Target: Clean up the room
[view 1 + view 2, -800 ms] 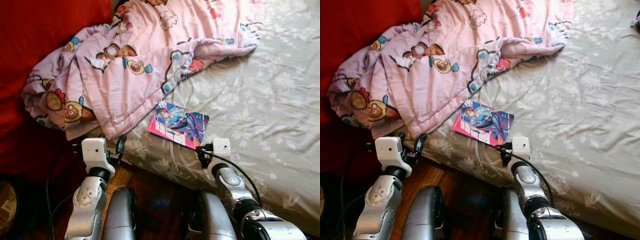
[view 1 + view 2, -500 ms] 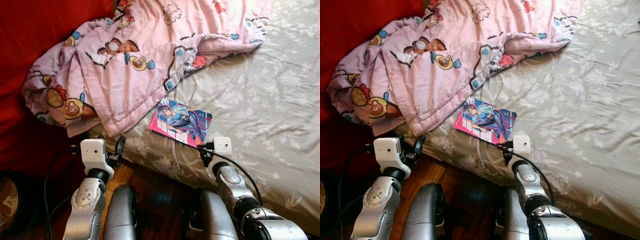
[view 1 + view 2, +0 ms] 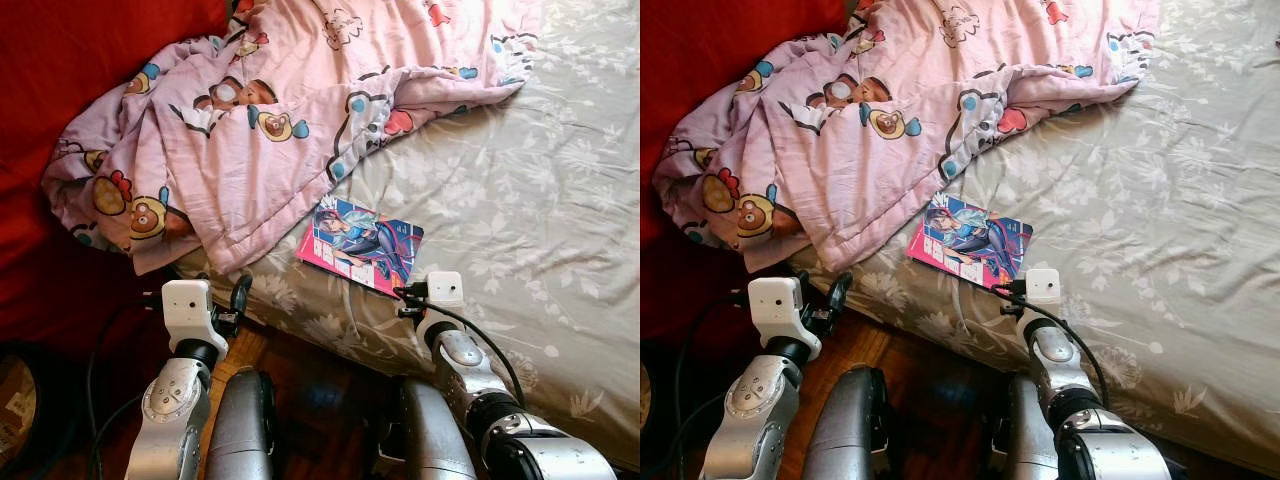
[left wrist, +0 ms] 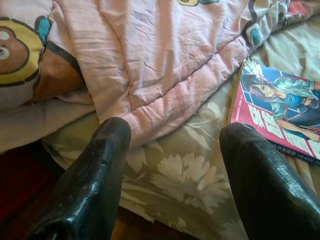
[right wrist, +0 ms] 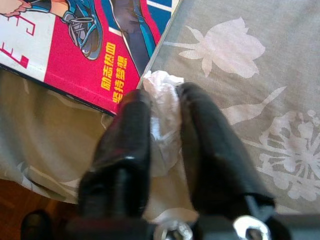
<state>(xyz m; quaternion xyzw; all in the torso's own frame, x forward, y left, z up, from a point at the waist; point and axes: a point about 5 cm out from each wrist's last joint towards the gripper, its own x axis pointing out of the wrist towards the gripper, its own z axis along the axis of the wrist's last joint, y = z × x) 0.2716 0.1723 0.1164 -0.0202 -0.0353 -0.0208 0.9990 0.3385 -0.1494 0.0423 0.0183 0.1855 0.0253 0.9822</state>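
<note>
Right gripper (image 5: 162,125) clamped on a crumpled scrap of clear plastic wrapper (image 5: 161,112), at the lower centre of the right eye view, at the bed's near edge, just beside the near corner of the comic book (image 3: 363,244). Left gripper (image 4: 175,165) spread wide and empty, at the lower left of the left eye view, hovering before the pink cartoon quilt (image 3: 260,120) at the mattress edge. Risk, as a judgement: wrapper thin and slippery, held by a small fold only; slipping out on lift likely if pulled quickly. Second risk: fingers (image 5: 125,145) close to the comic book's corner and to the grey floral sheet (image 3: 520,200); snagging either and dragging the book off the bed possible. Wrapper too crumpled for a clear long axis; bulk apparently along the fingers, free end toward the book. Comic book flat, long axis diagonal from upper left to lower right.
</note>
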